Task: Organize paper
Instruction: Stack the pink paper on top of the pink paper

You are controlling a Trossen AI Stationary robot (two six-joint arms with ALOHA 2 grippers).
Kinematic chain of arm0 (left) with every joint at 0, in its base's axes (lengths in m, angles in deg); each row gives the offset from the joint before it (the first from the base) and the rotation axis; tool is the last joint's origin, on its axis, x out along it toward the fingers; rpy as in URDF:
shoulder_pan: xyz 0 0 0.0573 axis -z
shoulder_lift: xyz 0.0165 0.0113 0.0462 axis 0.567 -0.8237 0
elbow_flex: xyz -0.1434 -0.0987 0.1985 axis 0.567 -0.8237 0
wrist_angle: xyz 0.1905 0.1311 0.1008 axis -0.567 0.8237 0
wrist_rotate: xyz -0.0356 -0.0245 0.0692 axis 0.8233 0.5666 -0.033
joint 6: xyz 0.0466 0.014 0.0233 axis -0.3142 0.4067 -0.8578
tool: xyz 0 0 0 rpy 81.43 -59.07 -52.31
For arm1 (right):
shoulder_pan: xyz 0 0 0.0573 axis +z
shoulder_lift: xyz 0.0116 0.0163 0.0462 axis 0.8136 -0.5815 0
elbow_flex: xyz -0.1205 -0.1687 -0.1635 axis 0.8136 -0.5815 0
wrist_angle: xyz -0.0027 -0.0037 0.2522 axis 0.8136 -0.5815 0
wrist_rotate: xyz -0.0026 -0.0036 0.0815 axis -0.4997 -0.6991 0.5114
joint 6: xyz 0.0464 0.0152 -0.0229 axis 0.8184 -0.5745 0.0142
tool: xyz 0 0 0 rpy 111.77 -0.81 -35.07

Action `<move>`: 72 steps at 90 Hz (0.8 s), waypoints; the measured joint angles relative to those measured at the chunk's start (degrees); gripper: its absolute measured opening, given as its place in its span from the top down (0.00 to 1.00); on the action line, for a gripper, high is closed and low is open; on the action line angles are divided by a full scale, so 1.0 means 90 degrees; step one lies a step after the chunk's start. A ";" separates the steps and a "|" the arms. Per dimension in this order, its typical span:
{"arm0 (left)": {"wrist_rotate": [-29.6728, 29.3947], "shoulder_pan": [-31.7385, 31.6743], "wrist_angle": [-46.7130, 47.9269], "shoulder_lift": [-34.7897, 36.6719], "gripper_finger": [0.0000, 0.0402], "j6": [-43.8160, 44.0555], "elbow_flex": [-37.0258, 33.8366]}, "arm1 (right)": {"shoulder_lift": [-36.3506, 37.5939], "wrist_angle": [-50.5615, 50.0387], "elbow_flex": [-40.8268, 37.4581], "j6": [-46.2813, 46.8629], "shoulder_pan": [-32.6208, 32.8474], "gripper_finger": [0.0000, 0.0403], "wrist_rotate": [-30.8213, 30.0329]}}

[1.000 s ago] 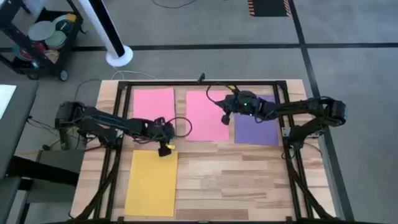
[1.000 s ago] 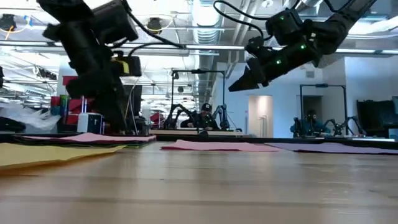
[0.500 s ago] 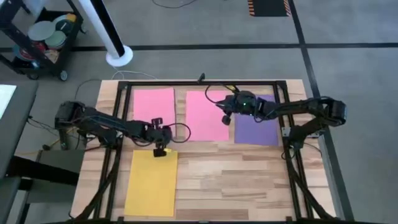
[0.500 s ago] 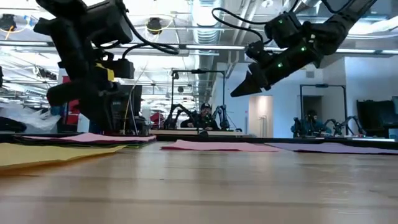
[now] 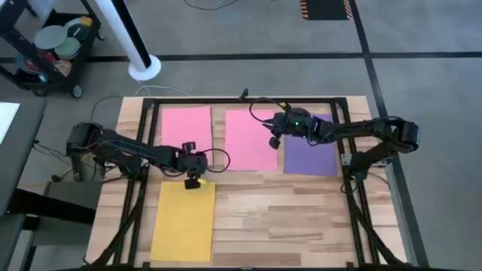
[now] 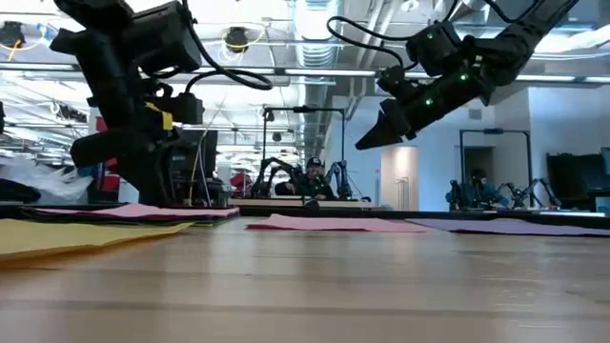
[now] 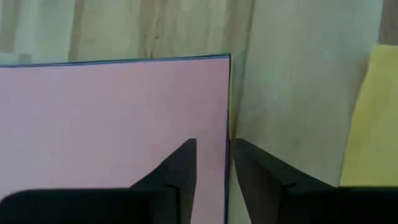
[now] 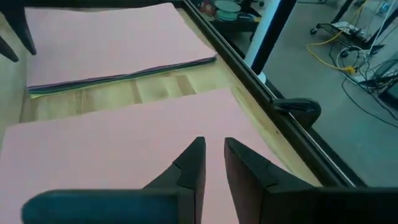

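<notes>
- Since the frame a second earlier, my left end effector [image 5: 193,181] had stayed in place, at the far edge of the yellow sheet [image 5: 183,222].
- Its fingers [image 7: 180,174] stood slightly apart, holding nothing, over the pink stack [image 5: 187,129] corner.
- My right end effector [image 5: 276,140], fingers nearly together, hovered over the middle pink sheet [image 5: 249,140].
- The purple sheet [image 5: 310,156] lay flat on the worktop [image 5: 286,218].

Even, bright overhead light; blurred low-view foreground, soft shadows.
</notes>
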 joint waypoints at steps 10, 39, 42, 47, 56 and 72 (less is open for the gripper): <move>0.0043 -0.0089 -0.0001 0.0000 0.74 -0.0066 0.0000 | 0.0000 0.0007 0.0000 -0.0050 -0.0011 0.85 0.0000; 0.0353 -0.0142 -0.0034 -0.0039 0.74 -0.0188 -0.0005 | 0.0000 0.0005 -0.0002 -0.0067 -0.0011 0.85 0.0000; 0.0346 -0.0142 -0.0038 -0.0081 0.74 -0.0202 -0.0005 | 0.0000 0.0005 -0.0002 -0.0069 -0.0011 0.85 0.0000; 0.0344 -0.0142 -0.0010 -0.0165 0.74 -0.0223 -0.0005 | 0.0000 0.0002 -0.0002 -0.0069 -0.0011 0.85 0.0000; 0.0439 -0.0142 -0.0040 -0.0438 0.74 -0.0420 -0.0005 | 0.0000 -0.0007 -0.0002 -0.0069 -0.0011 0.85 0.0000; 0.0349 -0.0152 -0.0068 -0.0592 0.74 -0.0392 0.0007 | 0.0000 -0.0028 -0.0002 -0.0067 -0.0011 0.85 0.0000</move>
